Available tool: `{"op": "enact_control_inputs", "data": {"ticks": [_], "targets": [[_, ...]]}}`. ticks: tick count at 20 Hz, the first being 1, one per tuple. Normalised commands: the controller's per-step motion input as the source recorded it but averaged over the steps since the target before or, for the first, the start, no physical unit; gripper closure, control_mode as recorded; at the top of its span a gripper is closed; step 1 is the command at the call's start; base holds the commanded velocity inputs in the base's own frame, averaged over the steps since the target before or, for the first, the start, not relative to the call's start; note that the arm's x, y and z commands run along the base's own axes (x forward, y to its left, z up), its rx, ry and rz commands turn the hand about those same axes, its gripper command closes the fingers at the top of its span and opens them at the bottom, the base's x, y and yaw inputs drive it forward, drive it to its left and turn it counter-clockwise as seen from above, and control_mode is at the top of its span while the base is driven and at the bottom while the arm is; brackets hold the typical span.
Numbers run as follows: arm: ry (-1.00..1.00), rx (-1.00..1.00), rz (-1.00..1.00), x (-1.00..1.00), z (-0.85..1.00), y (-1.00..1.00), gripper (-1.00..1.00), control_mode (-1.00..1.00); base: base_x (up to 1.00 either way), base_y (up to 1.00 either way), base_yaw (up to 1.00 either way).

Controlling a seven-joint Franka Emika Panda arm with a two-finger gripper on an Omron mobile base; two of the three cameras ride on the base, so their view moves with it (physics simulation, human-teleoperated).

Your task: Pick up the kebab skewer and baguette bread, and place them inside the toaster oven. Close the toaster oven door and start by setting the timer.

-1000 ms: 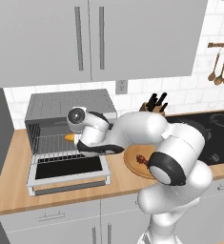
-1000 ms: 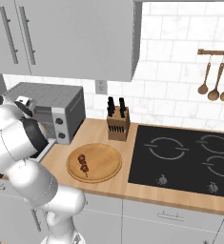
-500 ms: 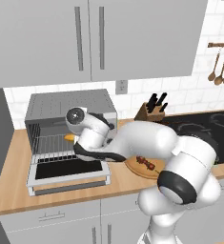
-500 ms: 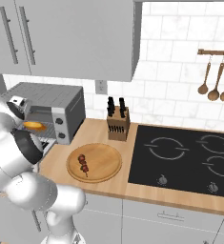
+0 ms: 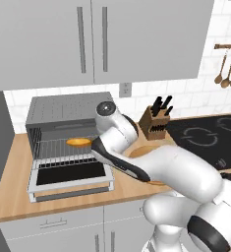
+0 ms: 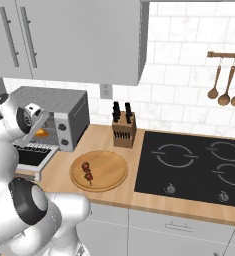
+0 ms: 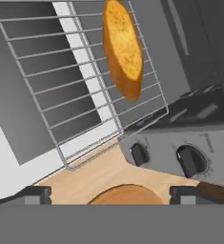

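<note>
The baguette bread [image 7: 123,47] lies on the wire rack [image 7: 61,81] of the toaster oven [image 5: 68,110], free of my fingers. My gripper [image 7: 111,194] hangs just outside the oven mouth, open, with nothing between its widely spread tips. The toaster oven door [image 5: 70,177] is folded down flat in front. Two dark knobs [image 7: 189,159] sit on the oven's panel, close to my hand. The kebab skewer [image 6: 88,171] rests on the round wooden plate [image 6: 106,175], to the right of the oven. From the right base view the baguette bread [image 6: 40,132] shows inside the oven.
A knife block [image 6: 123,130] stands at the wall behind the plate. The black cooktop [image 6: 199,165] takes up the counter's right part. Spoons [image 6: 224,95] hang on a rail above it. Wall cabinets [image 5: 102,39] hang over the oven.
The jaws have opened and let go of the baguette bread, which now lies on the rack. The arm has drawn back slightly from the oven.
</note>
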Motion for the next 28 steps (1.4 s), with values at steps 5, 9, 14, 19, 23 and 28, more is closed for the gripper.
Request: {"op": "enact_control_inputs", "data": {"ticks": [5,9,14,19,23,28], "targets": [[0.15,0.14,-0.24,-0.42,0.0,-1.0,-1.0,-1.0,0.0,0.0,0.0],[0.11,0.12,-0.26,-0.2,0.0,-0.99,-1.0,-1.0,0.0,0.0,0.0],[0.09,0.1,-0.24,0.0,-0.02,-0.83,-1.0,-1.0,0.0,0.0,0.0],[0.07,0.03,-0.18,0.03,-0.12,-0.19,-1.0,-1.0,0.0,0.0,0.0],[0.01,0.0,-0.19,0.05,-0.35,-0.02,-1.0,-1.0,0.0,0.0,0.0],[0.01,0.02,-0.11,0.02,-0.41,-0.24,-1.0,-1.0,0.0,0.0,0.0]]}}
